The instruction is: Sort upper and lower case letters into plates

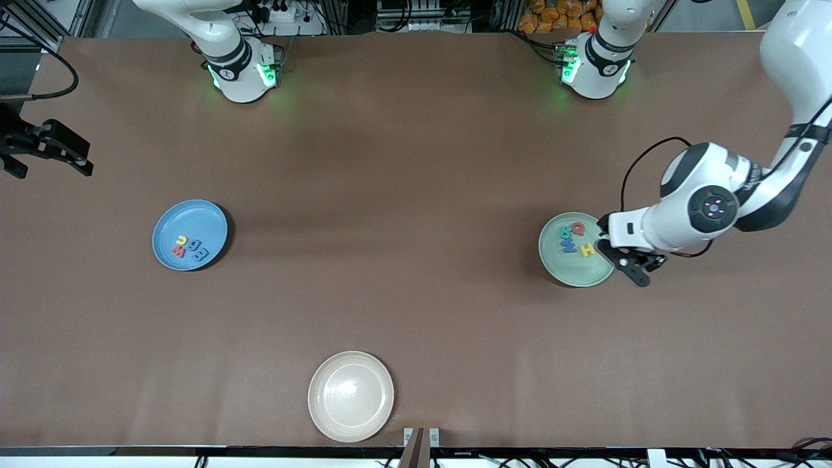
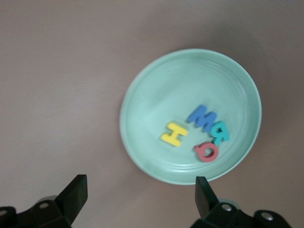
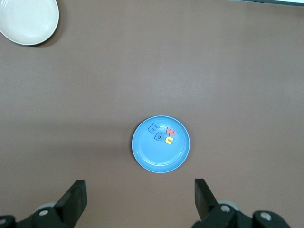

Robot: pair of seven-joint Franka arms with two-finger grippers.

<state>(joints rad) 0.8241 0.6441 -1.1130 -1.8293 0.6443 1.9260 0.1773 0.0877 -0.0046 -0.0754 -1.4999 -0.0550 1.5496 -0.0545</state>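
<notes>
We count 3 plates on the desk (image 1: pixel 416 162): sky blue plate (image 1: pixel 190 234) mid-left of the front view, mint green plate (image 1: pixel 574 249) mid-right, cream plate (image 1: pixel 351 396) bottom centre. 8 letters in all: 4 letters on the blue plate (image 1: pixel 190 247), 4 letters on the green plate (image 1: pixel 576 238), each bunch a loose two-by-two cluster.

Left end effector (image 1: pixel 623 253) sits at the green plate's edge, jaws spread, partly hidden by its wrist. Right end effector (image 1: pixel 49 153), upper left, is cut off by the frame edge; jaws spread, nothing held.
</notes>
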